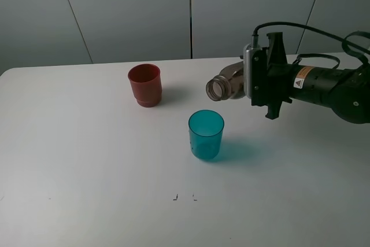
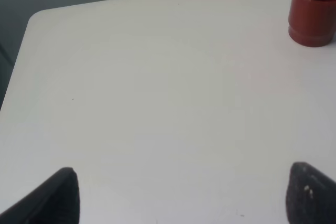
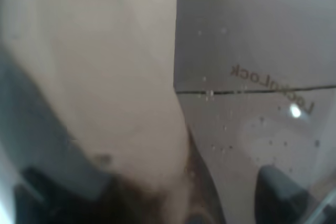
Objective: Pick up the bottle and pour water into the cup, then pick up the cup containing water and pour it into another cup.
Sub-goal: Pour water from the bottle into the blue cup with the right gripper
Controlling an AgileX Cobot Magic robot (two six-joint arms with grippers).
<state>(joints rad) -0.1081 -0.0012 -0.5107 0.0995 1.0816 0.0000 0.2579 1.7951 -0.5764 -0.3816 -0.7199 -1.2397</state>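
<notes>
Two pours make up this job, and as far as the views show neither is finished. The right gripper (image 1: 258, 82) is clamped around the bottle (image 1: 230, 83), which it holds in the air lying nearly on its side, open mouth pointing left. That mouth sits above and to the right of the cup (image 1: 206, 134), near it but not clearly over its rim, and no stream of water shows. Whether the teal cup has any water in it I cannot tell; the right wrist view shows only blurred bottle wall with droplets. Farther back and to the left, another cup (image 1: 144, 85) stands upright, apart from the teal one, on the white table (image 1: 87, 160). The left gripper (image 2: 184, 199) hovers over bare table with its fingers spread wide and nothing between them. I judge the first pour is just starting or about to; lifting the teal cup and emptying it into the red-brown one is left
</notes>
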